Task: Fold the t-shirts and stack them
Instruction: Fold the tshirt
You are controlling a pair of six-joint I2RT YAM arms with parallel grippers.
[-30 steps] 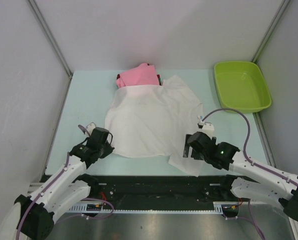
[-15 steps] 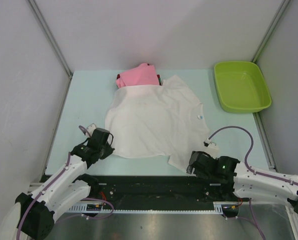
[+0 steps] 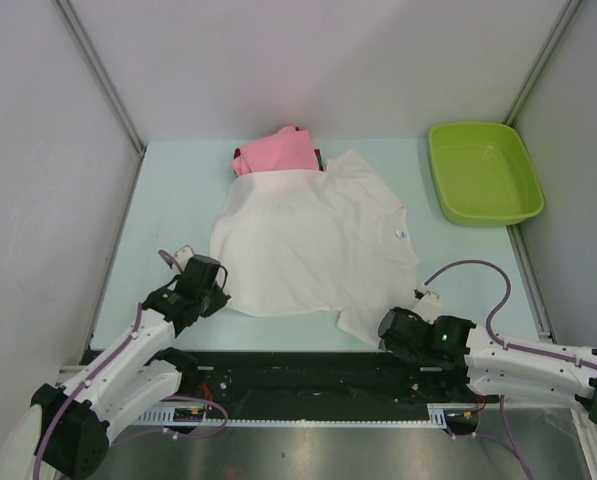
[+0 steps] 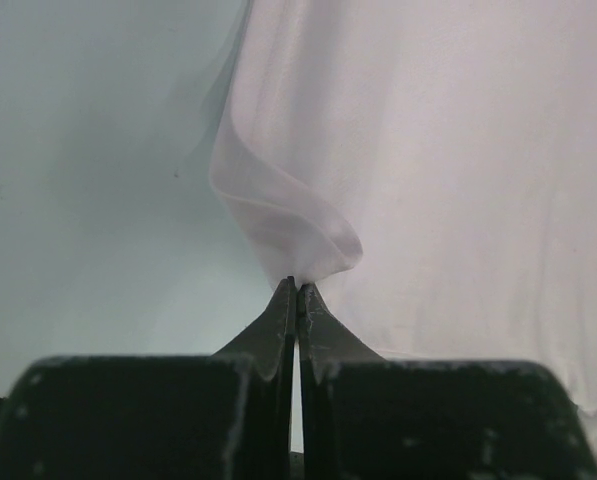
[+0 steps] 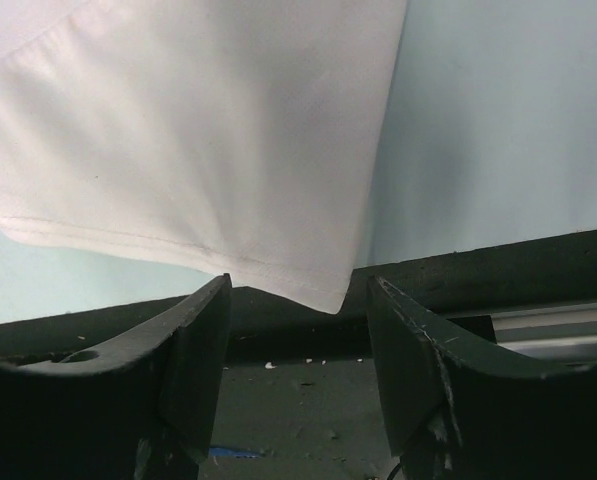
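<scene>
A white t-shirt (image 3: 308,245) lies spread on the pale table, its small blue neck label (image 3: 400,235) at the right. A folded pink t-shirt (image 3: 276,152) lies at its far edge, with a sliver of dark red cloth (image 3: 319,159) beside it. My left gripper (image 3: 221,290) is shut on the white shirt's near left edge; in the left wrist view (image 4: 296,284) a pinched fold (image 4: 296,235) rises from the tips. My right gripper (image 3: 386,332) is open at the shirt's near right corner, which hangs over the table edge between the fingers (image 5: 318,285). No green shirt shows.
A lime-green plastic tub (image 3: 483,172) stands at the back right of the table. White walls close in the table on three sides. A black rail (image 3: 308,365) runs along the near edge below the shirt's corner.
My right gripper has moved back toward the near table edge and uncovered the shirt's right side, which now lies flat with the neck label showing. The left gripper has held still.
</scene>
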